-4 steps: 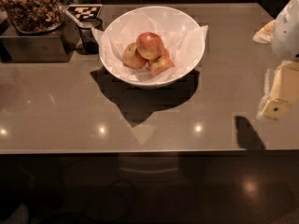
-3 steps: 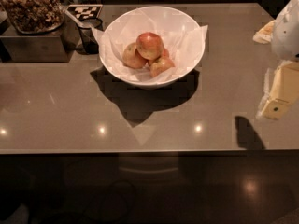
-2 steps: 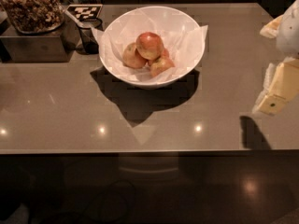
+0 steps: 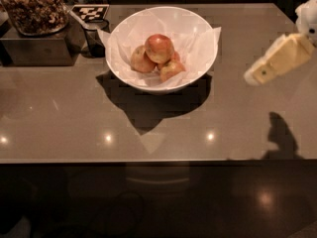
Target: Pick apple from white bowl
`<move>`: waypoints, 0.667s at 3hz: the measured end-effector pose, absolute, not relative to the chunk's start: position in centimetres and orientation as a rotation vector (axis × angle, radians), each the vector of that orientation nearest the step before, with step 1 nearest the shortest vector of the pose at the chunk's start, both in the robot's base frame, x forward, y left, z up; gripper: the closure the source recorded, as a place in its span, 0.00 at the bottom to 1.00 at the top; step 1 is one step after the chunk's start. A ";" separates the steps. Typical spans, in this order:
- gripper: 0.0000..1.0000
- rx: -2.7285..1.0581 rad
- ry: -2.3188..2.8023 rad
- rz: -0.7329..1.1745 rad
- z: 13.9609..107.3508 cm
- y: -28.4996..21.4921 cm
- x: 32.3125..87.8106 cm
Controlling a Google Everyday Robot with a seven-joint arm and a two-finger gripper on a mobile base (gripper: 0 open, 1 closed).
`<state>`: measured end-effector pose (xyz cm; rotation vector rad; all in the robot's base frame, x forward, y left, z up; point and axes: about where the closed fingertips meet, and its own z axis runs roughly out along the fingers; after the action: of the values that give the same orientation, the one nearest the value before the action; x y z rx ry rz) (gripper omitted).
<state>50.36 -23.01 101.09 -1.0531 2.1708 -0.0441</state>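
The gripper (image 4: 255,74) hangs above the table's (image 4: 74,108) right side, well apart from the white bowl (image 4: 148,86) of apples (image 4: 159,47), touching nothing; how wide it stands cannot be told.

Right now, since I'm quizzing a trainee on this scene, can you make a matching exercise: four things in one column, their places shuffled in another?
Column A
1. white bowl
2. top apple
3. gripper
4. glass jar

Column B
a. at the table's far left corner, heaped with brown clumps
b. over the table's right side, apart from the bowl
c. mid-table toward the back, lined with white paper
d. resting on the other fruit inside the bowl

Pairs: 1-c, 2-d, 3-b, 4-a
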 end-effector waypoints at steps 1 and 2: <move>0.00 -0.942 2.100 0.052 102.1 -23.1 55.0; 0.00 -0.942 2.098 0.056 102.2 -23.0 55.1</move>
<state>55.13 -23.04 102.17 -0.9424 2.0975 0.0561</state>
